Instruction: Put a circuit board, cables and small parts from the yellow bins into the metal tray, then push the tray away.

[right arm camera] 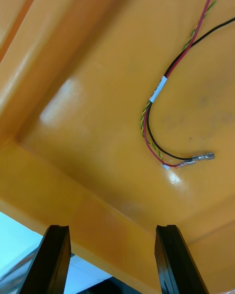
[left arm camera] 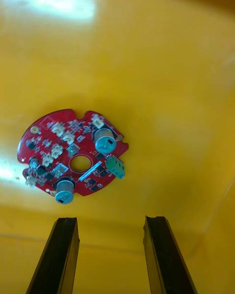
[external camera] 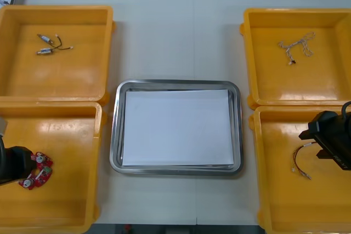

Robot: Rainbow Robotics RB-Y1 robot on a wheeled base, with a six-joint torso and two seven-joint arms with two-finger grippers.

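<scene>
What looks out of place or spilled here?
Nothing stands out. The metal tray sits straight between the yellow bins; circuit board, cables and small metal parts lie inside bins. The left end effector and right end effector hang open above theirs.

Metal tray (external camera: pixel 114 135): rim polished, mirror-bright and smooth. White liner (external camera: pixel 175 127) inside it: flat and matt, seemingly paper, though the overhead view cannot confirm the material.
Near left bin (left arm camera: pixel 171 78): moulded plastic, smooth, high gloss, sharp highlights.
Near right bin (right arm camera: pixel 83 127): the same glossy plastic, with faint dull marks on the floor.
Circuit board (left arm camera: pixel 73 159): red lacquered face, semi-gloss, with bright metal cans and a green plastic connector.
Cable (right arm camera: pixel 155 95): smooth plastic-sheathed wires, a white band, bare metal terminals.
Table (external camera: pixel 159 36): light, matt, smooth.
Left gripper (left arm camera: pixel 111 220): fingers (left arm camera: pixel 61 255) black and matt.
</scene>
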